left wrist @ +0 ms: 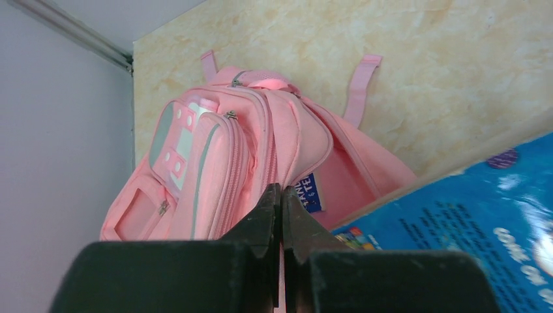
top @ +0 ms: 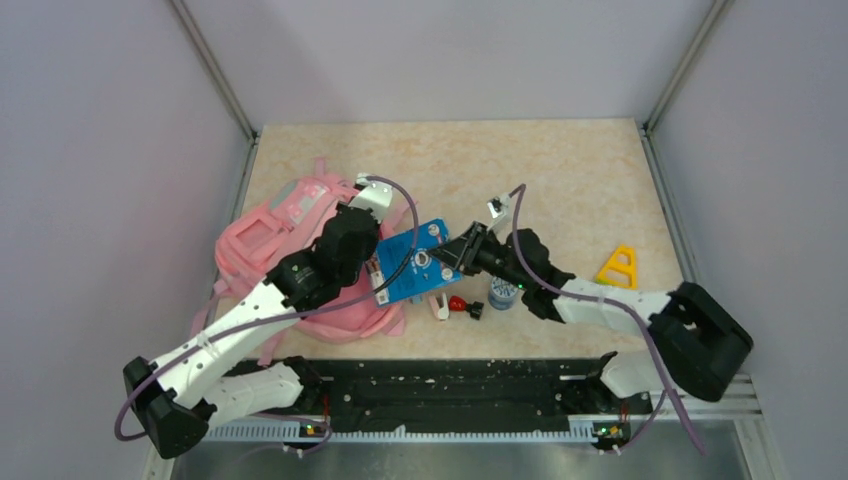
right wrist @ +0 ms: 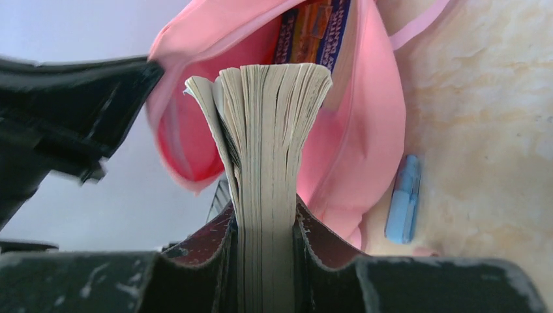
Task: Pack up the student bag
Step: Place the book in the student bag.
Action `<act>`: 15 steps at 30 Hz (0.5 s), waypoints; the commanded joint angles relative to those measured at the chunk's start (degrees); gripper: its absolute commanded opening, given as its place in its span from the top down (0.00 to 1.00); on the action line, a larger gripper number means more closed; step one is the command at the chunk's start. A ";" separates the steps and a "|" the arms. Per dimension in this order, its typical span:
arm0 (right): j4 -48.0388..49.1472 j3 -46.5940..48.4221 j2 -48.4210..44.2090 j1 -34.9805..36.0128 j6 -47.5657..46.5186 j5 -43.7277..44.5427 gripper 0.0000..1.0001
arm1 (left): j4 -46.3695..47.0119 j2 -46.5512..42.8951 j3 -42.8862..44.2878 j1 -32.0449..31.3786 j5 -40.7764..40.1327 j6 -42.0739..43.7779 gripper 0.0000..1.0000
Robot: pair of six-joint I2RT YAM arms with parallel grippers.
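The pink student bag (top: 268, 243) lies at the table's left, its mouth facing right. My left gripper (left wrist: 282, 193) is shut on a thin fold of the bag's rim (left wrist: 306, 137) and holds the mouth open; in the top view it (top: 374, 203) sits above the bag. A thick blue-covered book (top: 410, 266) is clamped by its page edge (right wrist: 274, 130) in my right gripper (right wrist: 264, 212), tilted with its far end at the bag's opening (right wrist: 195, 143). Another printed book (right wrist: 316, 26) shows inside the bag.
To the right of the bag lie a white-pink eraser (top: 439, 306), a small red piece (top: 458, 303), a small blue-topped jar (top: 502, 293) and a yellow triangle ruler (top: 619, 267). A blue pen-like item (right wrist: 403, 207) rests beside the bag. Walls close off the left, right and back.
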 commanded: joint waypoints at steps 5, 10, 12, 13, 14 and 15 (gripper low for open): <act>22.28 13.37 18.15 1.16 8.66 2.84 1.00 | 9.76 -2.51 -0.61 0.14 6.90 -3.85 1.00; 26.15 21.85 28.66 2.78 10.01 4.72 1.00 | 9.92 -2.81 -0.83 0.15 8.25 -4.59 1.00; 25.66 25.33 31.82 3.89 8.76 6.75 1.00 | 9.89 -3.07 -0.93 0.15 8.62 -4.80 1.00; 25.52 26.84 33.49 4.40 8.10 8.07 1.00 | 9.98 -3.25 -1.00 0.15 8.93 -4.84 1.00; 25.55 28.26 35.05 4.93 7.52 8.85 1.00 | 10.04 -3.38 -1.08 0.15 9.07 -4.88 1.00; 25.73 29.66 37.41 5.28 7.28 10.36 1.00 | 10.09 -3.51 -1.14 0.19 9.37 -4.90 1.00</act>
